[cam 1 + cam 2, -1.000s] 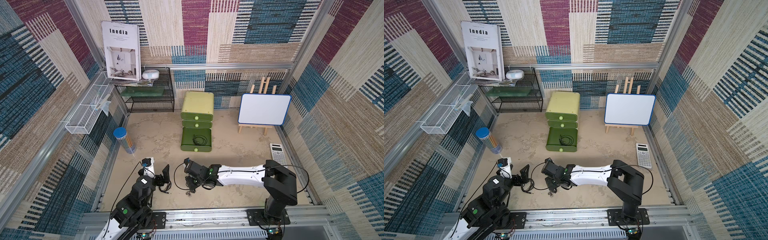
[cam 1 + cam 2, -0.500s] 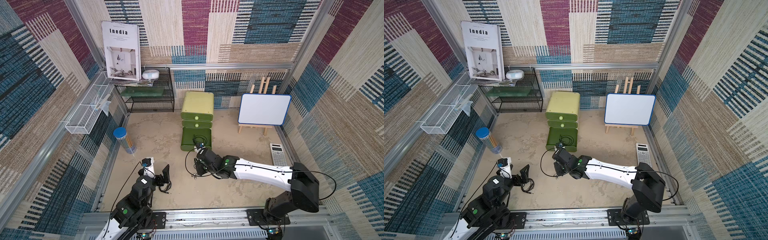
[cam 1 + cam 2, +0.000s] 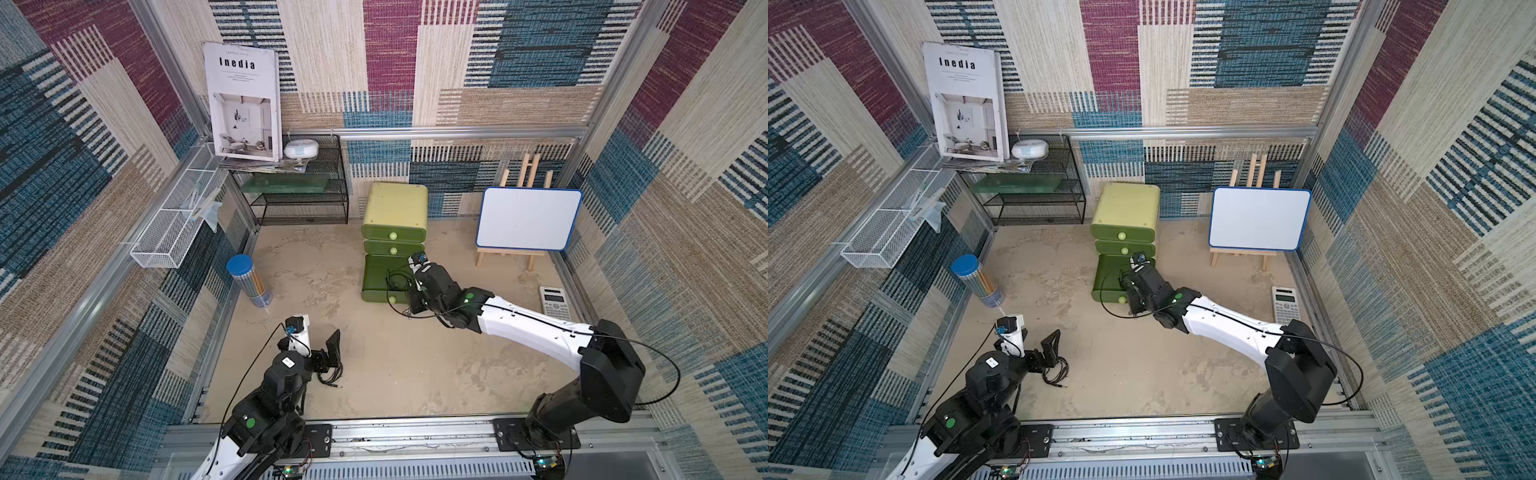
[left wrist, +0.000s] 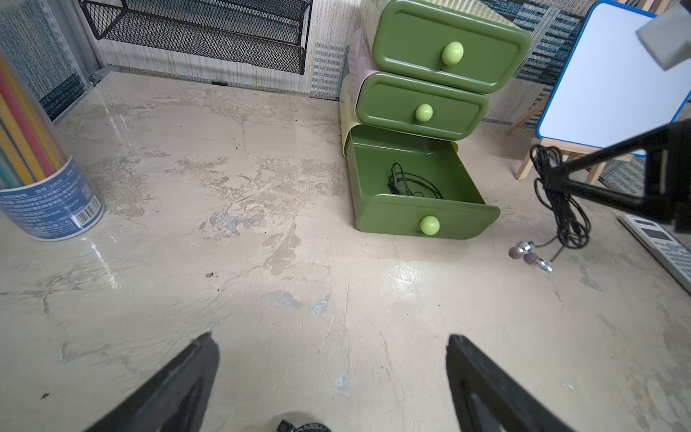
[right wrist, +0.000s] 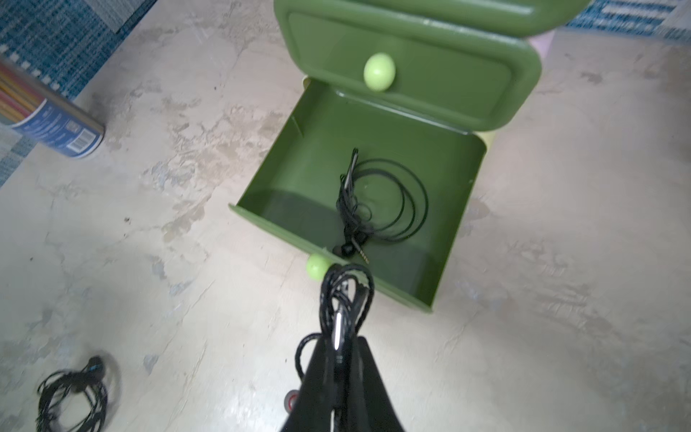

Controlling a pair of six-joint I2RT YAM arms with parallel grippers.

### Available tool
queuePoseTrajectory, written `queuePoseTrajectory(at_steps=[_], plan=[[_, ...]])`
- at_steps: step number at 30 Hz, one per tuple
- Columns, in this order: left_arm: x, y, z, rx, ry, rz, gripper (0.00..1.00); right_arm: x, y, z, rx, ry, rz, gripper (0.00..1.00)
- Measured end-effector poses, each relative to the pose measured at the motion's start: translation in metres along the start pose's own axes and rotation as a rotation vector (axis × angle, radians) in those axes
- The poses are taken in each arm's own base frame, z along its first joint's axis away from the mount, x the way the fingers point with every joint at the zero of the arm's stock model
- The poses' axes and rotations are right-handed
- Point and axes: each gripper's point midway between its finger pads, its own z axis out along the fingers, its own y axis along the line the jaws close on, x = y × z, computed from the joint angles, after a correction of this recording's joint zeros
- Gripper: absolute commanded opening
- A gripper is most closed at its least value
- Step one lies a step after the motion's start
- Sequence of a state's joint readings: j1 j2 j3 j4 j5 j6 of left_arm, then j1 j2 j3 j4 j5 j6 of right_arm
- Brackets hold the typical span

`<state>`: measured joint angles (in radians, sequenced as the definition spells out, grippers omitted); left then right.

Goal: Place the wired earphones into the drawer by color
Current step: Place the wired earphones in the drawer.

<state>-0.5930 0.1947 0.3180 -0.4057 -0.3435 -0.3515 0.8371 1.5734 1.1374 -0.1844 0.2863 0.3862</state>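
Your right end effector (image 5: 338, 348) is clenched on a black earphone bundle (image 5: 346, 288), braided cable, silver plug, hanging by the open bottom drawer (image 5: 295, 213) front; your left end effector (image 4: 331, 342) is released.

green drawer (image 5: 299, 175), black earphones (image 5: 347, 209) (lime knob (image 5: 318, 266))

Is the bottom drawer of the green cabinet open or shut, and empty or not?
Open, not empty: the bottom drawer stands pulled out, and a coil of black earphones lies inside it.
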Motion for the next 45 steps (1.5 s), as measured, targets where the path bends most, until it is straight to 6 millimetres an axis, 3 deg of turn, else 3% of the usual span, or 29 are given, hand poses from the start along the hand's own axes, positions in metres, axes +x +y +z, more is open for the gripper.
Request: queuePoseTrajectory(at_steps=[9, 14, 27, 35, 40, 45], plan=[[0.0, -0.001, 0.0, 0.003, 0.0, 0.0, 0.99, -0.049, -0.021, 0.043, 0.056, -0.061, -0.01, 0.0], [0.0, 0.0, 0.0, 0.003, -0.001, 0.0, 0.99, -0.06, -0.028, 0.063, 0.074, -0.063, -0.016, 0.0], [0.0, 0.0, 0.0, 0.003, -0.001, 0.001, 0.99, -0.034, -0.036, 0.109, 0.08, 0.021, -0.029, 0.0], [0.0, 0.0, 0.0, 0.001, 0.0, 0.003, 0.99, -0.024, -0.035, 0.121, 0.067, 0.049, -0.027, 0.0], [0.0, 0.0, 0.0, 0.0, 0.0, 0.003, 0.99, -0.025, -0.034, 0.121, 0.064, 0.048, -0.026, 0.1], [0.001, 0.0, 0.001, -0.002, 0.002, 0.005, 0.99, -0.027, -0.031, 0.116, 0.046, 0.047, -0.017, 0.36]])
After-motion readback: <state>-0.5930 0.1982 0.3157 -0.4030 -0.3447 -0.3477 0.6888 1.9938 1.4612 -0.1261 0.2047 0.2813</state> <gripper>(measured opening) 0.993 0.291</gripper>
